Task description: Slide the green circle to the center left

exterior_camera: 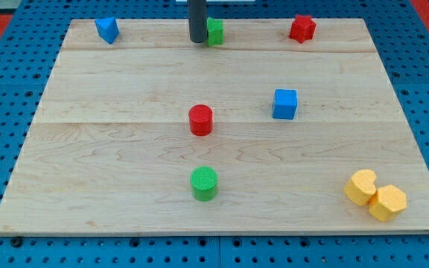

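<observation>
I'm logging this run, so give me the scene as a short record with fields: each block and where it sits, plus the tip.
target: green circle, bottom centre
tip: my tip, view's top, just left of a green block, partly hiding it
red cylinder: board centre
blue cube: right of centre
blue block: top left
red block: top right
yellow blocks: two, touching, bottom right
board: wooden

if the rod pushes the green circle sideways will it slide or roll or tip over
The short green cylinder block stands on its flat end, so it will probably slide, not roll. It looks squat, so tipping seems unlikely. The smooth wooden board should offer little drag. My tip is far off, near the view's top.
</observation>
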Controlling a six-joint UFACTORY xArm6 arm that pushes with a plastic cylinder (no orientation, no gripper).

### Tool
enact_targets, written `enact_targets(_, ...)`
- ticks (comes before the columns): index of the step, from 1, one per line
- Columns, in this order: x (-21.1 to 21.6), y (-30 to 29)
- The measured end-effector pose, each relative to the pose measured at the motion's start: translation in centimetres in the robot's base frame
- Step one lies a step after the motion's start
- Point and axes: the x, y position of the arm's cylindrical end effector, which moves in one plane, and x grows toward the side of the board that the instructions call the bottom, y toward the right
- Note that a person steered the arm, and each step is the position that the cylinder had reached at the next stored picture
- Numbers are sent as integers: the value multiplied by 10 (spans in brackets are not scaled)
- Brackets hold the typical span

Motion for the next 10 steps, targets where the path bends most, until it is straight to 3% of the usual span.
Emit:
enact_targets(2, 11, 4)
enact_targets(4, 80, 104)
enact_targets(6, 280, 168)
enact_targets(7, 311, 143)
enact_targets(9, 318, 82)
enact_targets(10, 312, 11)
